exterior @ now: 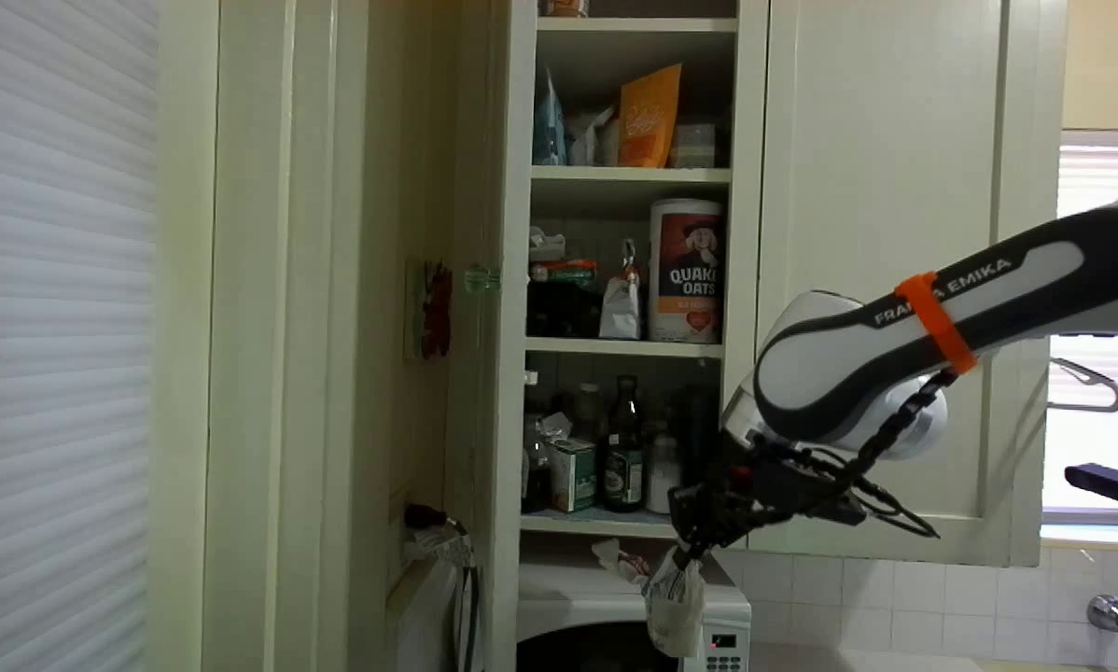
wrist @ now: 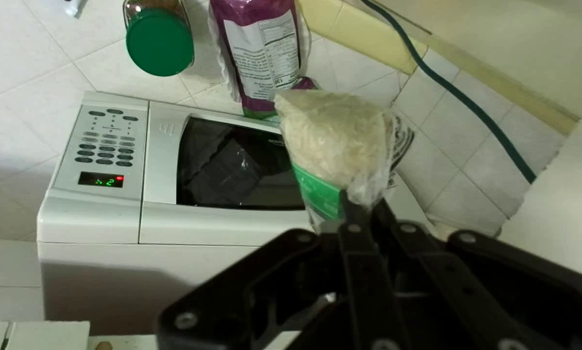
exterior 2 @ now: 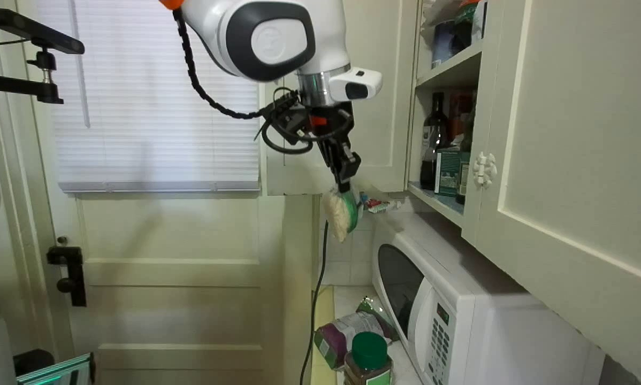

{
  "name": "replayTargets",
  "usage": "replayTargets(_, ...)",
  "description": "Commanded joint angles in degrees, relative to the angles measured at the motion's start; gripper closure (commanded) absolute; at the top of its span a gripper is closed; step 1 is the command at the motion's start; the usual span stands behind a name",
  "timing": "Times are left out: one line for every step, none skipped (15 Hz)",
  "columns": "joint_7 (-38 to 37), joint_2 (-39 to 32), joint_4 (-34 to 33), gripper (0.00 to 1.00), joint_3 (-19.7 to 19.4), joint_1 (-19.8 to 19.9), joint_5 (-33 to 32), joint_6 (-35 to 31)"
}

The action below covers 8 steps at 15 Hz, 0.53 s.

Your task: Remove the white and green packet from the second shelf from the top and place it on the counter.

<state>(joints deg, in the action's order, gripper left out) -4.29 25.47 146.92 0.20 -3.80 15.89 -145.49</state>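
Observation:
The white and green packet is a clear pouch with pale contents and a green band. It hangs below my gripper, whose fingertips are shut on its gathered end. In both exterior views the packet is in the air, below the fingertips, in front of the microwave. The second shelf from the top, among the boards in view, bears an orange pouch and other packets. The white tiled counter lies below the packet; it also shows in the wrist view.
A white microwave stands on the counter beside the packet. A purple bag and a green-lidded jar stand in front of it. A small red-and-white wrapper is near the microwave's top. A cord hangs nearby. An open cupboard door juts out.

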Motion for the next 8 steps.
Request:
replayTargets(7.34,-4.48,5.07,0.98,-2.49,-4.91,5.62,-12.52)
replayTargets(9.18,-6.20,5.95,0.98,-3.49,-6.85,8.16,-15.85)
replayTargets(11.16,-7.71,6.19,0.98,-5.17,-9.39,11.86,-16.82)
replayTargets(6.74,-5.70,5.31,0.93,-2.49,-5.37,6.23,-13.40)
replayTargets(8.28,-6.98,5.78,0.93,-3.29,-6.87,8.29,-14.84)
replayTargets(9.00,-7.86,5.91,0.93,-3.71,-7.67,9.30,-15.42)
replayTargets(9.19,-8.30,5.89,0.93,-3.87,-7.97,9.64,-15.63)
replayTargets(9.28,-8.40,5.89,0.93,-3.98,-8.07,9.73,-15.67)
